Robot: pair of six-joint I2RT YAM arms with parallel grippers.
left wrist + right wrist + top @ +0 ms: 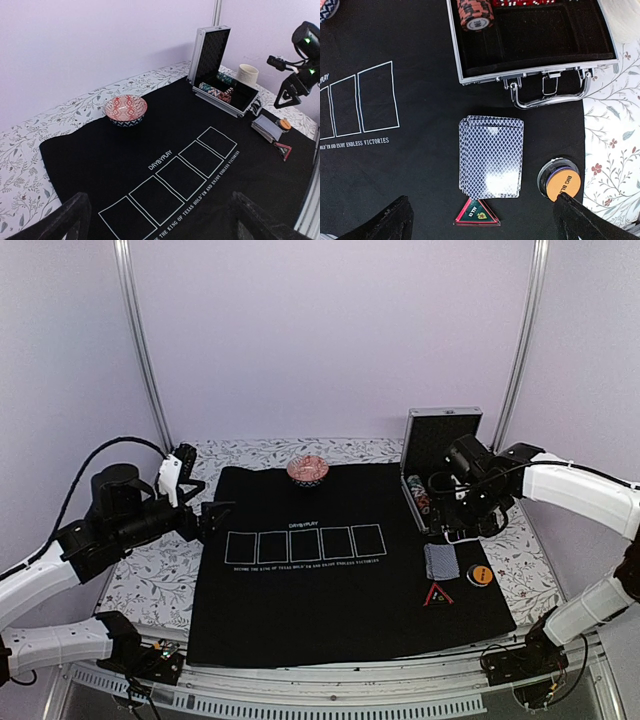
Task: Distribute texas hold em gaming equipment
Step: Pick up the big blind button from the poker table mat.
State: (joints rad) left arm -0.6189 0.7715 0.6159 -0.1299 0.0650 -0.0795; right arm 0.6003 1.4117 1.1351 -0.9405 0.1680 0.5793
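The deck of playing cards [491,156] lies on the black mat [405,165], near the silver case [535,70]. The right hand [482,198] hangs above it, open wide and empty, a finger off each long edge. The left hand [160,210], also wide, is far away.

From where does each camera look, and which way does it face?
Top external: high behind the robot, facing down onto the black mat; shows left claw and right claw.
Left wrist: by the left claw, facing across the mat toward the silver case; own fingers at bottom.
Right wrist: by the right claw, facing straight down at the card deck; own fingers at bottom.
Shared: both wrist views show deck and case.
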